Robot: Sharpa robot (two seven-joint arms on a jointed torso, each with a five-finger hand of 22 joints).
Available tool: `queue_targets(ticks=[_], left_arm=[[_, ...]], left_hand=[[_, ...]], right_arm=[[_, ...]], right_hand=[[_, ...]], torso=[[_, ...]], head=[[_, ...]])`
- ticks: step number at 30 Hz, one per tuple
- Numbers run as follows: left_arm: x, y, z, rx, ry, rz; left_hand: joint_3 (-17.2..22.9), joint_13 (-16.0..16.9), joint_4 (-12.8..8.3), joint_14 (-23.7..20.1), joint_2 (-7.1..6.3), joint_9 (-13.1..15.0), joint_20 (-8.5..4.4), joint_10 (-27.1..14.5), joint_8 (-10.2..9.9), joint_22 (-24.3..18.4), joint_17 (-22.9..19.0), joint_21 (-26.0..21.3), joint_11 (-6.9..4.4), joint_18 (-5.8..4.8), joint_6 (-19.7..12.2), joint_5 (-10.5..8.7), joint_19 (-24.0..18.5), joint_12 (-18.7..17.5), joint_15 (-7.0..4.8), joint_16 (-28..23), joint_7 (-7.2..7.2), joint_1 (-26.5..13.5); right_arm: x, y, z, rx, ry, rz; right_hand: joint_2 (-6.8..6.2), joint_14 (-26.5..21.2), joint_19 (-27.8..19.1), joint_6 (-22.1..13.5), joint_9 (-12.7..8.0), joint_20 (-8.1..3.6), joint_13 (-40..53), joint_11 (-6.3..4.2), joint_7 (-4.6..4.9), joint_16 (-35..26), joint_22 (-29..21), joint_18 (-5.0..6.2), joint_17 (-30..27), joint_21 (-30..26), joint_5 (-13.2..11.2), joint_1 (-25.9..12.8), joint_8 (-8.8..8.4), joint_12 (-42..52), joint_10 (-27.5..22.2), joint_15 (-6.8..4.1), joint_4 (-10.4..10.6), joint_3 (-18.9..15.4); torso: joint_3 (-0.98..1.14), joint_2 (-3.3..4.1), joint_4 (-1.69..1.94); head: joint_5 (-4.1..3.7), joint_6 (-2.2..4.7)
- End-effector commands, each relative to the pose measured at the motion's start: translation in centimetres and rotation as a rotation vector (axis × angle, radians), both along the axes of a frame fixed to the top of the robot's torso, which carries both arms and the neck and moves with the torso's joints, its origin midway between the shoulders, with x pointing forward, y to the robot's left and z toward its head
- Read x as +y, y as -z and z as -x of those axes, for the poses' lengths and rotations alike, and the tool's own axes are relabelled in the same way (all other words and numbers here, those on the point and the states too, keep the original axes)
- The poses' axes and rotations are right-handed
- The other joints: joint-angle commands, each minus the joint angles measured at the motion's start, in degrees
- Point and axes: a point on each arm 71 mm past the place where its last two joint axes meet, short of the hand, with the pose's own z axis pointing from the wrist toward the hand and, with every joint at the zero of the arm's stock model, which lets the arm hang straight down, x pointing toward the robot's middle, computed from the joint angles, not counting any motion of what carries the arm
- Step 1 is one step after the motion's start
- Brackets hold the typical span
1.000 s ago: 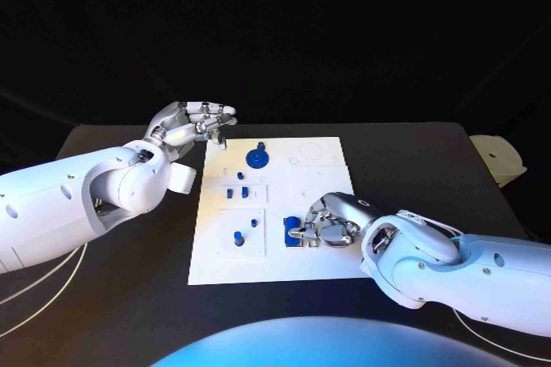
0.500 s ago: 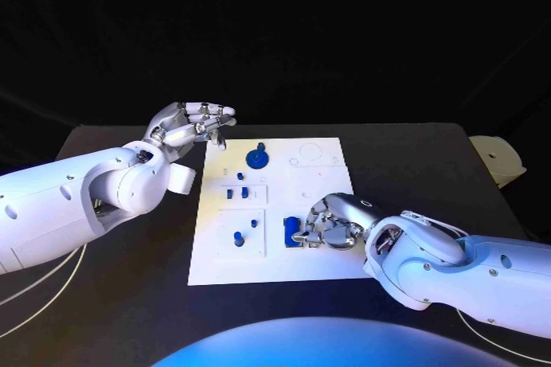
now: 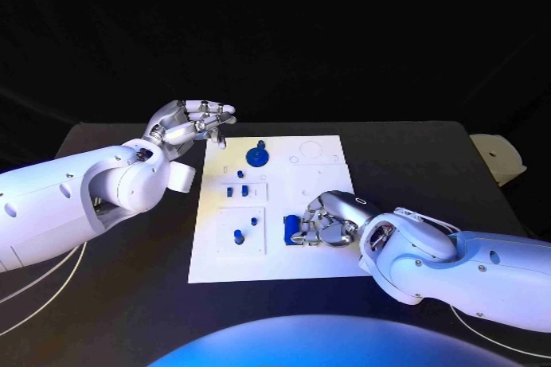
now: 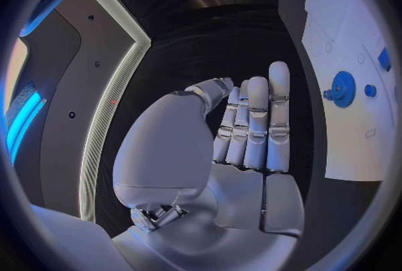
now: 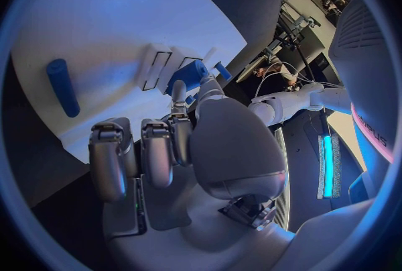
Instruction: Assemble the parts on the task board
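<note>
Right hand [image 3: 327, 224] pinches a small blue block part [image 3: 293, 226] at the white plastic task board's [image 3: 325, 263] 4 o'clock side. Left hand [image 3: 187, 125] hovers off the board's 11 o'clock corner, fingers loosely curled, holding nothing, near the blue toothed gear [image 3: 259, 156].

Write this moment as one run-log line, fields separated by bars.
left hand: raised, empty | right hand: pinching blue part on task board

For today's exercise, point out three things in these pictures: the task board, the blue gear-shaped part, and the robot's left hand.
task board [image 3: 327, 259]: head view, bare near corner.
blue gear-shaped part [image 3: 259, 157]: head view, middle of the disc.
left hand [image 3: 187, 124]: head view, middle of the hand.
</note>
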Motion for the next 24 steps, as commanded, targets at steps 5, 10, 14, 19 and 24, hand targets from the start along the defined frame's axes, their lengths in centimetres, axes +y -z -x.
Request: queue_targets(ticks=[5, 10, 14, 19, 24], left_arm=[[-0.12, -0.10, 0.08, -0.001, 0.014, 0.010], [-0.07, -0.10, 0.08, -0.001, 0.013, 0.009], [-0.04, -0.10, 0.08, -0.001, 0.013, 0.009], [-0.01, -0.10, 0.09, 0.000, 0.013, 0.009], [0.01, -0.10, 0.10, 0.000, 0.013, 0.009]], left_hand=[[0.22, 0.06, 0.17, -0.40, 0.14, 0.09, 0.10, -0.24, 0.26, -0.05, -0.06, -0.31, -0.05, 0.84, -0.38, 0.26, -0.27, 0.34, -0.12, 0.13, -0.03, -0.31], [0.22, 0.06, 0.17, -0.40, 0.14, 0.09, 0.10, -0.24, 0.26, -0.05, -0.06, -0.31, -0.05, 0.84, -0.38, 0.26, -0.27, 0.34, -0.12, 0.13, -0.03, -0.31], [0.22, 0.06, 0.17, -0.40, 0.14, 0.09, 0.10, -0.24, 0.26, -0.05, -0.06, -0.31, -0.05, 0.84, -0.38, 0.26, -0.27, 0.34, -0.12, 0.13, -0.03, -0.31], [0.22, 0.06, 0.17, -0.40, 0.14, 0.09, 0.10, -0.24, 0.26, -0.05, -0.06, -0.31, -0.05, 0.84, -0.38, 0.26, -0.27, 0.34, -0.12, 0.13, -0.03, -0.31], [0.22, 0.06, 0.17, -0.40, 0.14, 0.09, 0.10, -0.24, 0.26, -0.05, -0.06, -0.31, -0.05, 0.84, -0.38, 0.26, -0.27, 0.34, -0.12, 0.13, -0.03, -0.31]], right_arm=[[-0.55, 0.27, -0.13, -0.005, 0.016, 0.035], [-0.67, 0.23, -0.05, -0.004, 0.014, 0.034], [-0.71, 0.22, 0.03, 0.002, 0.010, 0.033], [-0.64, 0.27, 0.10, 0.013, -0.001, 0.029], [-0.52, 0.31, 0.15, 0.022, -0.012, 0.023]], right_hand=[[1.18, 5.42, 6.10, -0.02, -0.07, -0.42, 8.38, -0.52, -0.10, 0.23, 15.08, -0.39, 12.32, 0.25, 0.16, 1.54, -0.28, -0.07, 1.73, -0.54, 0.15, 0.40], [1.18, 5.43, 6.10, -0.02, -0.08, -0.42, 8.40, -0.52, -0.10, 0.25, 15.08, -0.39, 12.38, 0.25, 0.19, 1.56, -0.28, -0.04, 1.74, -0.54, 0.13, 0.41], [1.04, 5.42, 6.10, -0.06, -0.11, -0.42, 8.41, -0.52, -0.10, 0.23, 15.08, -0.39, 12.32, 0.25, 0.29, 1.67, -0.31, -0.03, 1.75, -0.55, 0.08, 0.36], [0.57, 5.42, 6.10, -0.06, -0.18, -0.42, 8.41, -0.47, -0.03, 0.25, 15.08, -0.39, 12.36, 0.25, 0.33, 1.58, -0.35, -0.06, 1.74, -0.53, 0.16, 0.06], [-0.58, 5.41, 6.10, 0.16, -0.37, -0.27, 8.33, -0.22, 0.24, 0.22, 15.08, -0.39, 12.30, 0.25, -2.15, -0.39, -0.31, -0.36, 1.64, -0.31, 0.28, -1.68]], torso=[[0.06, -0.07, -0.03], [0.09, -0.04, -0.05], [0.09, -0.02, -0.07], [0.07, -0.02, -0.05], [0.03, -0.01, -0.01]], head=[[0.09, -0.03], [0.19, -0.03], [0.21, -0.03], [0.26, -0.09], [0.31, -0.15]])
